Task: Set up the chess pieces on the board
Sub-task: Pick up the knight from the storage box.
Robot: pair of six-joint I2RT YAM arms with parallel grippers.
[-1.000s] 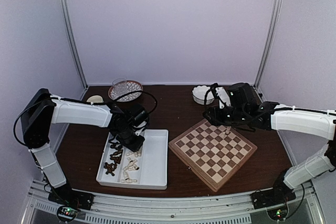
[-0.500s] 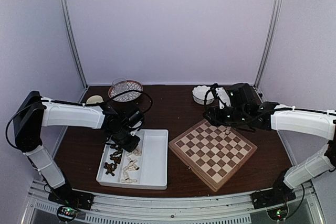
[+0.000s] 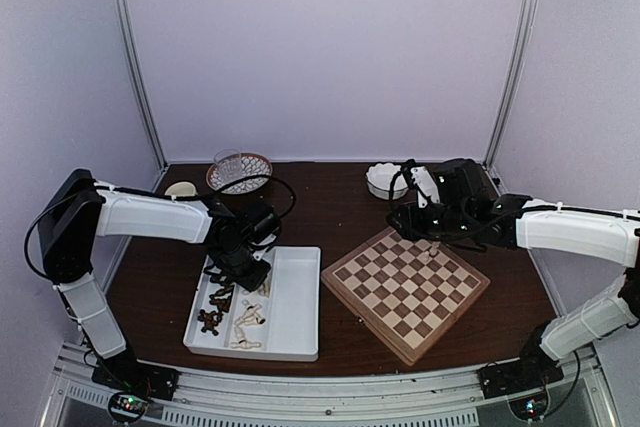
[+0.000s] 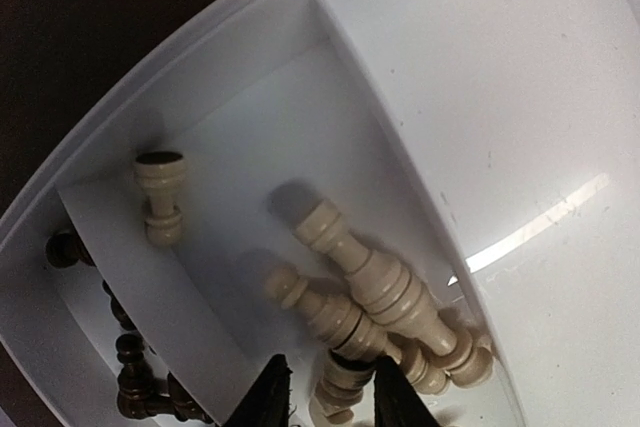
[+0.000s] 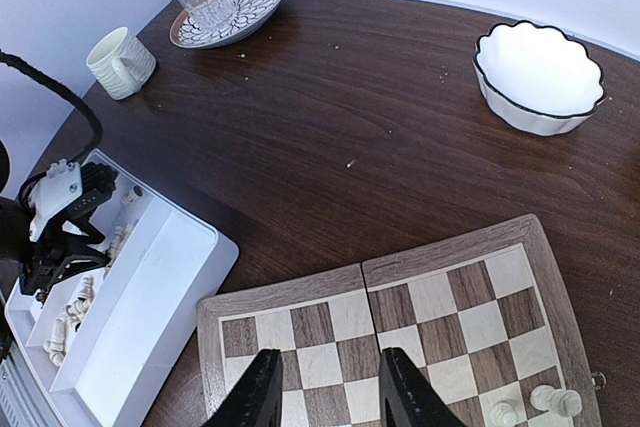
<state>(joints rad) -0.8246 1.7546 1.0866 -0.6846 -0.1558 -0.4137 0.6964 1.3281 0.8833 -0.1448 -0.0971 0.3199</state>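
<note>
Chessmen [image 4: 370, 282]: light, hard, slick, prob roll
My left gripper [image 4: 330, 392] straddles one, grip unclear; pinch at waist; right gripper [image 5: 325, 392] parted & empty

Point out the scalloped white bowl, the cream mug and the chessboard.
scalloped white bowl [image 5: 540, 75], right wrist view, on its bare inside.
cream mug [image 5: 118, 67], right wrist view, on its side.
chessboard [image 5: 437, 297], right wrist view, on a bare pale square.

Scalloped bowl [image 5: 540, 77], mug [image 5: 120, 64] (cream), tray [image 5: 150, 317]
</note>
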